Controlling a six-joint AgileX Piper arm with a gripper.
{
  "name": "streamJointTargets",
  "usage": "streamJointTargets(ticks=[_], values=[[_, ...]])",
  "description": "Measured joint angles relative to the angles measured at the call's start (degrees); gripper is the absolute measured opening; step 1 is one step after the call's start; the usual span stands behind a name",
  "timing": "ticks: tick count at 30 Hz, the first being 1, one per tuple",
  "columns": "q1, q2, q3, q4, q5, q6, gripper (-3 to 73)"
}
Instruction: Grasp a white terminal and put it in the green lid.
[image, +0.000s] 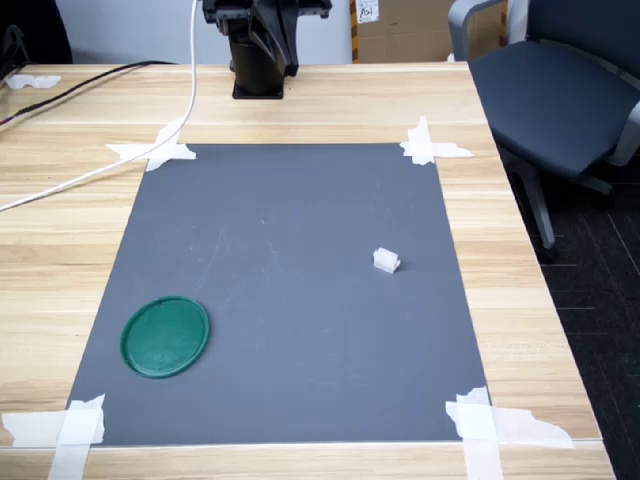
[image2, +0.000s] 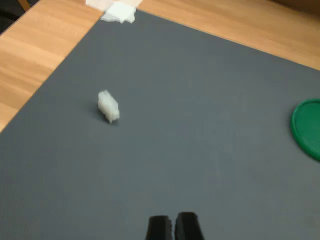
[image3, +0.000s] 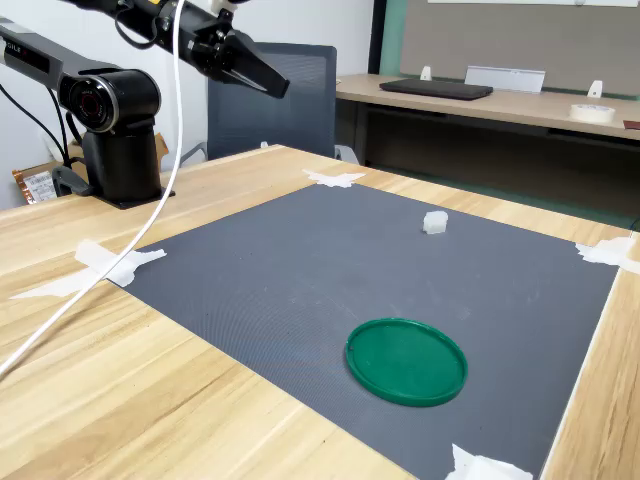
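A light wooden worktop (image: 300, 100) carries a grey mat (image: 290, 280) taped at its corners. On the mat lie the white terminal (image: 386, 261), right of centre in the first exterior view, and the green lid (image: 165, 336), lower left.

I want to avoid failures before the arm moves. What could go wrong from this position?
1. The white terminal is tiny and lies loose on the gray mat; the closed gripper could knock it away if it does not open early.
2. The green lid lies far across the mat, so the terminal might slip out during the carry.
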Motion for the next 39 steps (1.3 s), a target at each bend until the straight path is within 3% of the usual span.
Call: streamJointTargets(ticks=[5,14,18,22,30,33,39], values=[[0.0,4.8,-5.3,0.0,1.8,-0.1,-2.9],[0.0,14.5,-16.7,0.4,17.3,-0.7,-2.9],[0.0,18.2,-19.1,1.5,20.3,-5.3,-2.9],[0.0,20.8,-21.1,7.0,22.2,-15.9,-2.9],[0.0,25.5,-25.9,24.6,30.5,-37.5,-2.9],[0.0,27.1,-28.1,27.1,31.9,-40.9,-2.9],[0.0,30.5,-32.7,27.5,33.4,-41.6,-0.9]])
